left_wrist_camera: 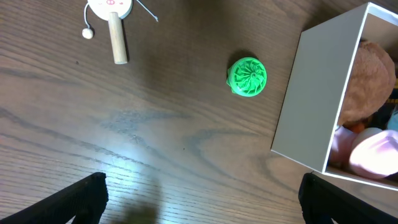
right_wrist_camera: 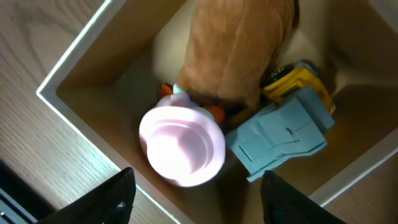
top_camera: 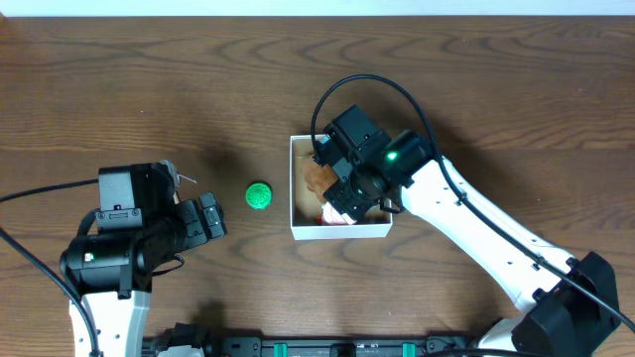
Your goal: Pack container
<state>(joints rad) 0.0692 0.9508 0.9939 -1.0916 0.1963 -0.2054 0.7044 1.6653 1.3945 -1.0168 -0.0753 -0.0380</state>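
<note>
While above the container [top_camera: 341, 234], right fingers [right_wrist_camera: 109, 202] apart.

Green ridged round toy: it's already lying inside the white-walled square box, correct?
Not inside. The green ridged round toy lies on the wooden table outside the white-walled square box, apart from its outer wall. The overhead view shows this, and the left wrist view agrees.
</note>
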